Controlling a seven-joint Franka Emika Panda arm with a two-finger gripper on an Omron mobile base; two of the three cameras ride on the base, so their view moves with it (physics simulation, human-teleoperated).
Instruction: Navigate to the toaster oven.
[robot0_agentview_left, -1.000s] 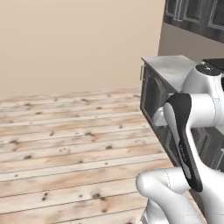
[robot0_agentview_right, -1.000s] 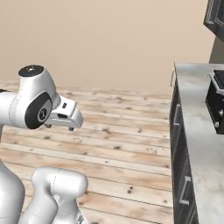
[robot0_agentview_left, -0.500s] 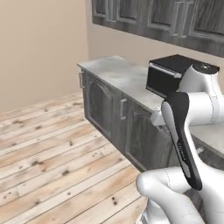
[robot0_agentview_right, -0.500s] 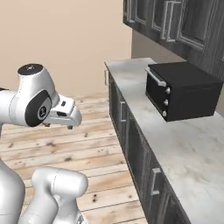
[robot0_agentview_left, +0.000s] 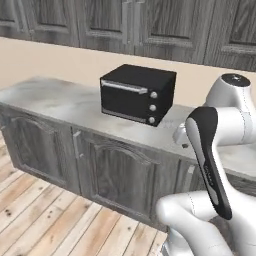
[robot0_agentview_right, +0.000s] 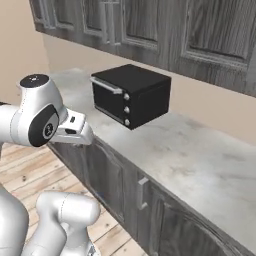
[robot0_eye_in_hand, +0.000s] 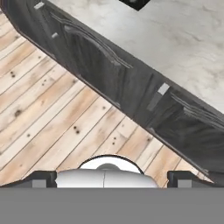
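toaster oven (robot0_agentview_left: 137, 93) standing on the grey counter (robot0_agentview_left: 60, 102), against the wall under the dark cabinets (robot0_agentview_right: 165, 30), front door turned toward the robot. probably heavy and rigid, a metal box with smooth sides; best hold likely the silver bar handle (robot0_agentview_right: 106, 85) across the door. gripper (robot0_eye_in_hand: 111, 178) over the wooden floor (robot0_eye_in_hand: 39, 113), fingertips (robot0_eye_in_hand: 41, 178) set wide apart, holding nothing.
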